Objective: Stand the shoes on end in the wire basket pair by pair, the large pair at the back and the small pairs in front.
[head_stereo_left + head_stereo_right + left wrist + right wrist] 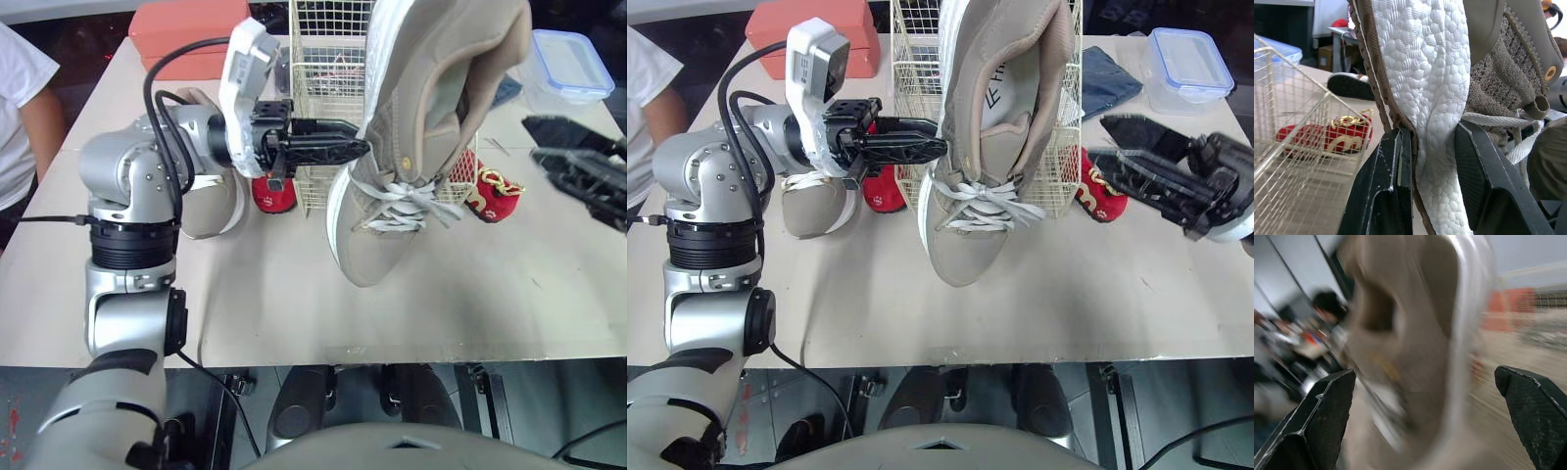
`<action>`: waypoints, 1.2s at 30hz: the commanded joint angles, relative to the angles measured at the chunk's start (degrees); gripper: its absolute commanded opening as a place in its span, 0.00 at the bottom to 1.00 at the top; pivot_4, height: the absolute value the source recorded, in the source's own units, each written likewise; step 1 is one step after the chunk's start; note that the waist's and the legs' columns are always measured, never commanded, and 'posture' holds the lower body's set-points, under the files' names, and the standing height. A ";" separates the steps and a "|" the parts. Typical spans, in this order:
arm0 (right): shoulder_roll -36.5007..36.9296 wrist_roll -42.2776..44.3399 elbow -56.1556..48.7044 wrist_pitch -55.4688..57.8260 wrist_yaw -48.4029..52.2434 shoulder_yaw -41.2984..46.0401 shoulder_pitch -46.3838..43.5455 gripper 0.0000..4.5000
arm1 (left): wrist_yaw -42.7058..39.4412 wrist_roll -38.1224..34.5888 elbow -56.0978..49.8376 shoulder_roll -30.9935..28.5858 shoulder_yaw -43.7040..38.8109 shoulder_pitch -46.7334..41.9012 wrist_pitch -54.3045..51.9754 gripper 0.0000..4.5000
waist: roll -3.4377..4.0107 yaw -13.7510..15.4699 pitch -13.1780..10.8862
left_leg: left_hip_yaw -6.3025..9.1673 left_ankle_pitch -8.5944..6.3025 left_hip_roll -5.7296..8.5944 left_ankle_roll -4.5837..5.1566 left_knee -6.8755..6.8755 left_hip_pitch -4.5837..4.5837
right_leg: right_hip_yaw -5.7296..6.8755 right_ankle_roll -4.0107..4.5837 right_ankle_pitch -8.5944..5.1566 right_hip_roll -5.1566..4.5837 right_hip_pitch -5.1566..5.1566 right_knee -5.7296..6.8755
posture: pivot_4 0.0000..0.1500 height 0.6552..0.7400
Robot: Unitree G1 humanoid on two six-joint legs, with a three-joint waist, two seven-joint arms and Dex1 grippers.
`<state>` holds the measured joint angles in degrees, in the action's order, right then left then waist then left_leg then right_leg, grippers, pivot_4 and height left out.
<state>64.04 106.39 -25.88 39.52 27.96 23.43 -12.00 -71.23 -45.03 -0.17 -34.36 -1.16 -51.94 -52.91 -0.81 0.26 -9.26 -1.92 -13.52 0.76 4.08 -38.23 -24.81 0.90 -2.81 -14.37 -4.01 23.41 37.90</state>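
A: State of the left gripper [361, 149]?
B: Clamped on the large beige sneaker [411, 127], pinching the white sole edge from both sides.

A: And the sneaker's place?
B: Hanging toe-down, heel up, in front of the wire basket [323, 59], over the table [294, 304]. Cannot tell whether the toe touches the board.

A: The right gripper [1109, 143]?
B: Spread wide, empty, just right of the sneaker and apart from it.

A: Other shoes?
B: Matching beige sneaker [813, 208] lying behind the left arm. Small red shoe [274, 194] at the basket's left side, second red shoe [495, 196] at its right.
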 commanded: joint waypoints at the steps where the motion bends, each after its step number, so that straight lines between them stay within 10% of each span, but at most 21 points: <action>1: -2.08 4.82 -1.29 -0.13 -8.60 -4.44 -5.19 1.00 | -1.01 -0.53 -0.57 0.57 -0.35 -1.13 2.11 0.21 | -0.03 0.06 -0.02 | 0.00 0.00 0.00 0.00 0.00 -0.01 | 0.00 0.00 0.00 0.00 0.00 -0.01 | 1.00 1.00; 9: -8.40 4.14 -2.80 0.25 -20.26 -10.88 -13.14 1.00 | -1.03 -0.77 -0.93 1.03 0.09 -0.64 2.33 0.21 | -0.05 0.47 -0.03 | -0.01 0.00 0.02 0.00 -0.04 -0.06 | 0.00 -0.01 0.00 -0.01 0.03 0.00 | 1.00 1.00; 21: -10.02 -0.43 -2.58 2.95 -25.82 -11.61 -13.37 0.07 | -0.63 -0.57 -1.30 0.44 0.13 -0.41 1.47 0.21 | -0.06 0.46 -0.03 | -0.01 -0.02 0.03 0.03 -0.04 -0.10 | 0.01 -0.01 0.00 0.01 0.04 -0.01 | 1.00 1.00; 24: -10.69 -1.02 -2.56 2.95 -26.47 -10.90 -13.20 0.01 | -0.09 -0.65 -1.48 0.35 -0.45 -0.31 1.63 0.21 | -0.06 0.46 -0.03 | -0.01 -0.02 0.03 0.04 -0.04 -0.10 | 0.01 -0.01 0.00 0.01 0.04 -0.01 | 1.00 1.00; 31: -11.92 -0.45 -2.66 2.35 -27.42 -9.15 -13.23 0.00 | 1.85 1.04 -5.00 -2.15 -1.80 1.96 4.27 0.93 | -0.06 0.42 -0.03 | -0.01 -0.03 0.02 0.04 -0.04 -0.10 | 0.00 0.00 0.00 0.01 0.04 -0.01 | 1.00 1.00; 36: -11.60 -0.70 0.77 1.43 -28.25 -7.37 -17.63 0.00 | 3.66 3.99 -9.00 -6.73 -4.74 4.37 9.76 0.98 | -0.05 0.35 -0.03 | -0.02 -0.03 0.02 0.05 -0.02 -0.09 | -0.01 0.00 0.00 0.01 0.06 0.00 | 1.00 1.00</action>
<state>52.16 104.75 -26.01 42.87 -0.10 12.20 -25.44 -69.02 -41.43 -5.85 -39.50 -1.87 -47.42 -45.93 -0.86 0.61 -9.30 -1.94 -13.55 0.78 4.13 -38.25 -24.89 0.89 -2.81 -14.37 -4.00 23.48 37.90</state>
